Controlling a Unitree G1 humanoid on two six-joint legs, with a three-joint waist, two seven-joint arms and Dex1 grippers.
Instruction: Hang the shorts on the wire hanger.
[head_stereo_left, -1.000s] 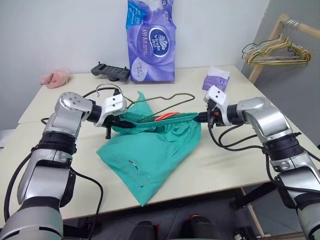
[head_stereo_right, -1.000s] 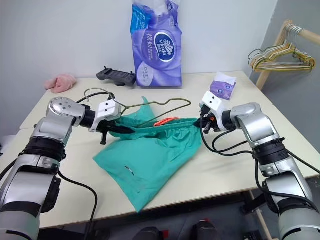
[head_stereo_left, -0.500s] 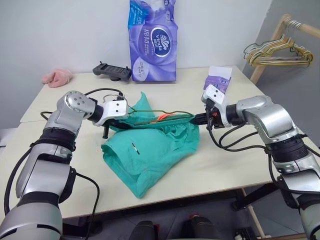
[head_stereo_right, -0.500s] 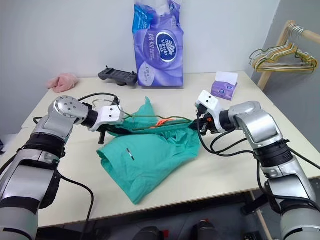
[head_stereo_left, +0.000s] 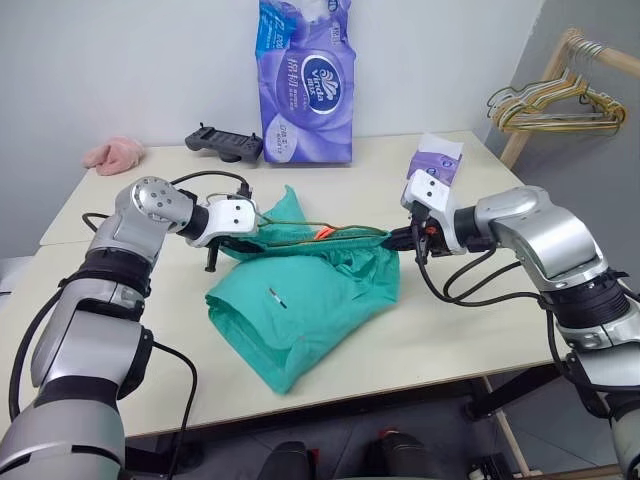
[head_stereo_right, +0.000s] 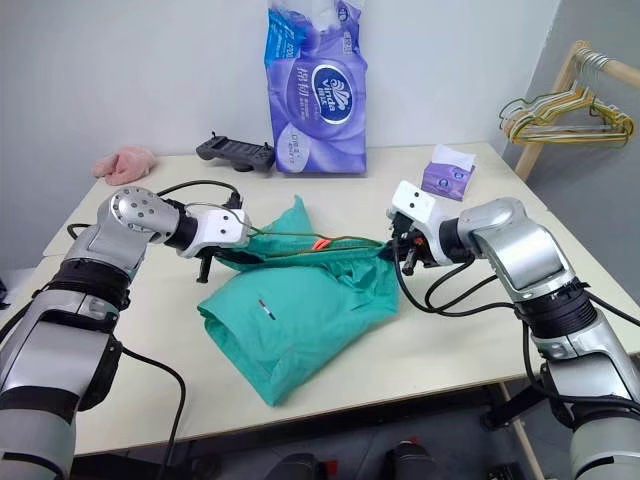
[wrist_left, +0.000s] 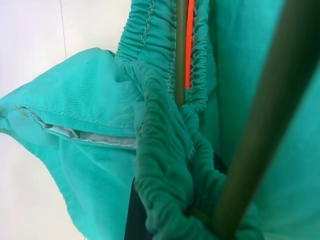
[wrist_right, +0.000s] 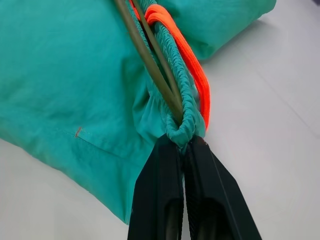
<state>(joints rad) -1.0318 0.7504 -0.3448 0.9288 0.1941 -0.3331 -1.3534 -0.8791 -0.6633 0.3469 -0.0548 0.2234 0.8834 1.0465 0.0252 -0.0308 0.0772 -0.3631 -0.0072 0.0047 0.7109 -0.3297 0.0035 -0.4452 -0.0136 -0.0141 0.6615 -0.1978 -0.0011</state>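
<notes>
Right wrist view: the shorts (wrist_right: 75, 75) are draping toward the counter (head_stereo_left: 480, 330), waistband stretched between both arms. The right hand (wrist_right: 184, 145) is clamping waistband and wire hanger (wrist_right: 145, 60) together; the left hand (head_stereo_left: 240, 240) is pinching the opposite end. Hanger seemingly threaded inside; lifting remains.

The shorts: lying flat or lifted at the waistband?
Lifted: both claws, left and right, pinch the shorts' waistband; legs trail on the table.
</notes>
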